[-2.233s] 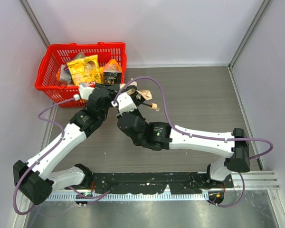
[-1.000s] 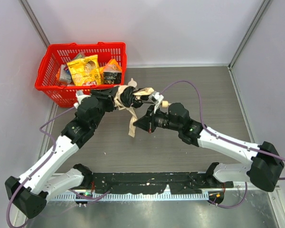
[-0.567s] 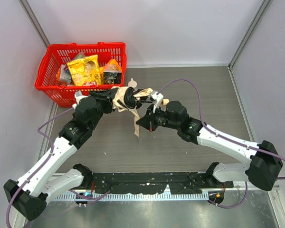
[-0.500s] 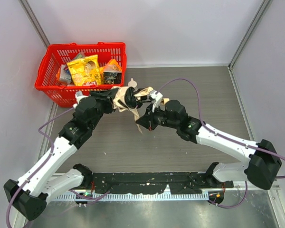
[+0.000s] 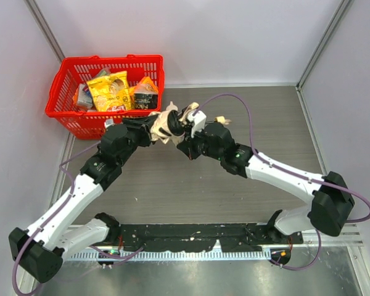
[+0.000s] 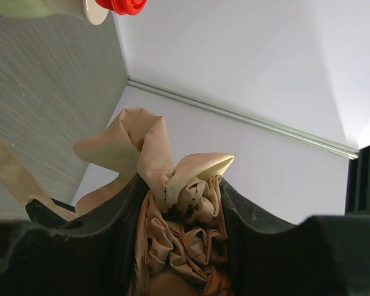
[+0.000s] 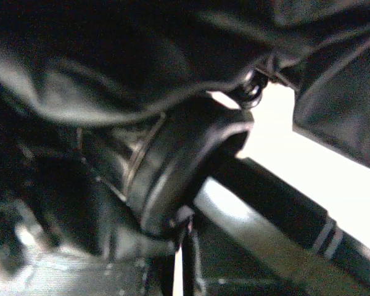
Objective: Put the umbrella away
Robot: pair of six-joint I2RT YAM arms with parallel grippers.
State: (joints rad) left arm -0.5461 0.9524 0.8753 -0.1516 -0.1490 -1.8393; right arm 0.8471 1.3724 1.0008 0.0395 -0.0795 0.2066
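Above the grey table (image 5: 265, 129), two robot arms meet just right of a red basket (image 5: 111, 58) filled with packaged goods. The beige umbrella (image 5: 170, 121) sits between them (a crumpled bunch of fabric in the left wrist view), clasped by the left gripper (image 5: 161, 128). Close beside it, the right gripper (image 5: 186, 129) is clenched tight. Whether it grips anything cannot be told.

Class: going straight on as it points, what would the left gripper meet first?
The left gripper holds the umbrella; past that, what it would meet is unclear, as is the depth.
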